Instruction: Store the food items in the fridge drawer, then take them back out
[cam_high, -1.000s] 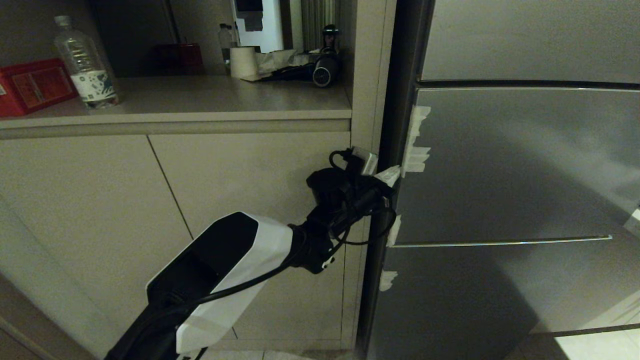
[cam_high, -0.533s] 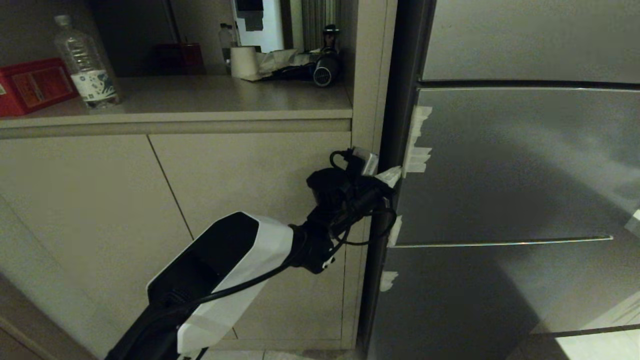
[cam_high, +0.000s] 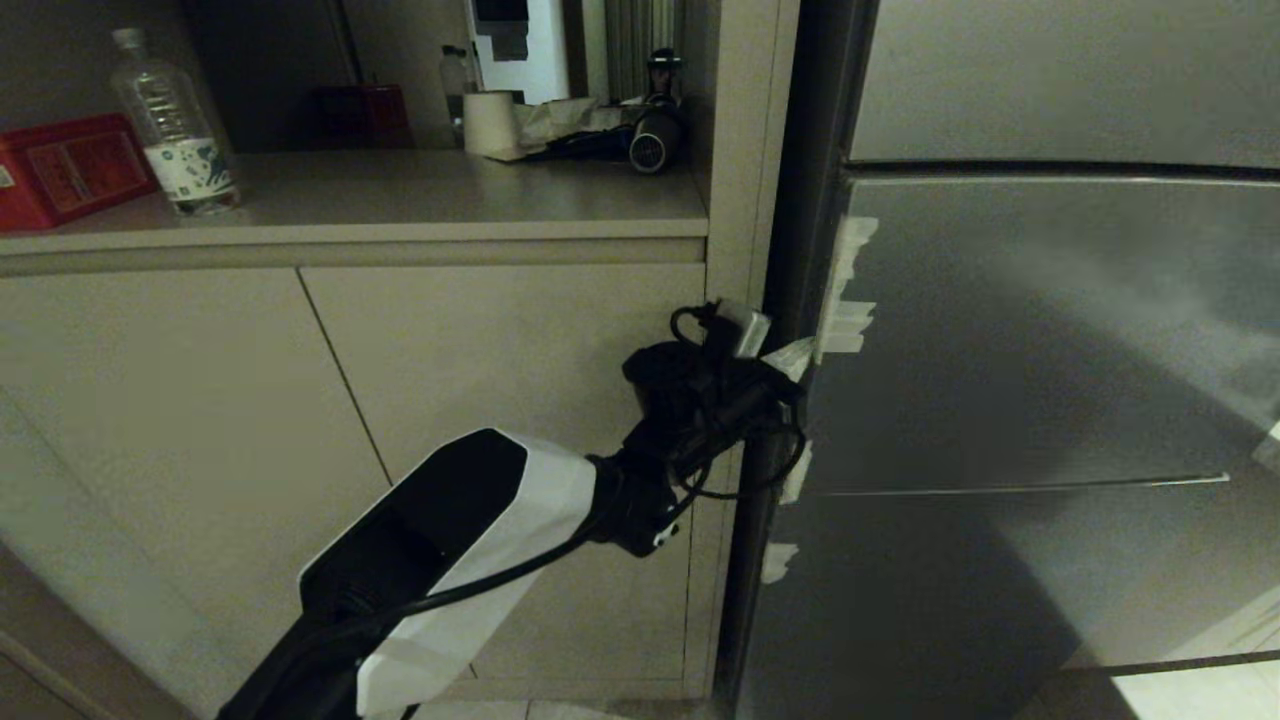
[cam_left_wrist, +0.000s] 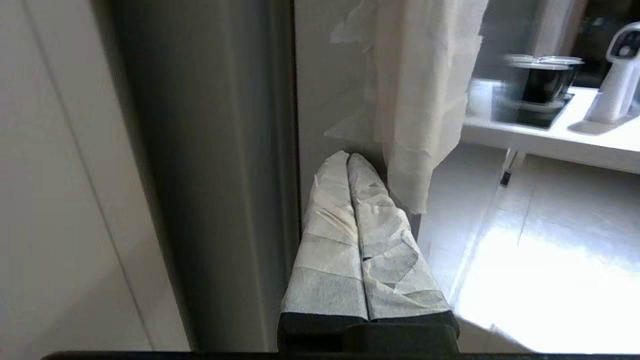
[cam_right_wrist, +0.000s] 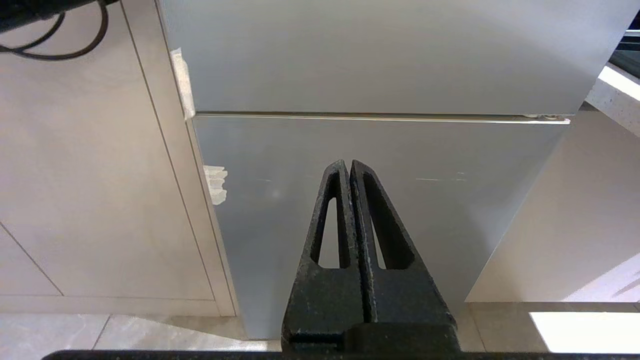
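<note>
Fridge door (cam_high: 1040, 330) was barely open, left pincer (cam_left_wrist: 348, 159) clenched empty at its taped edge, everything left.

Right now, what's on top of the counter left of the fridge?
On the counter: a water bottle, a red box, a paper roll and dark clutter at the back. What lies behind the clutter is hidden.
</note>
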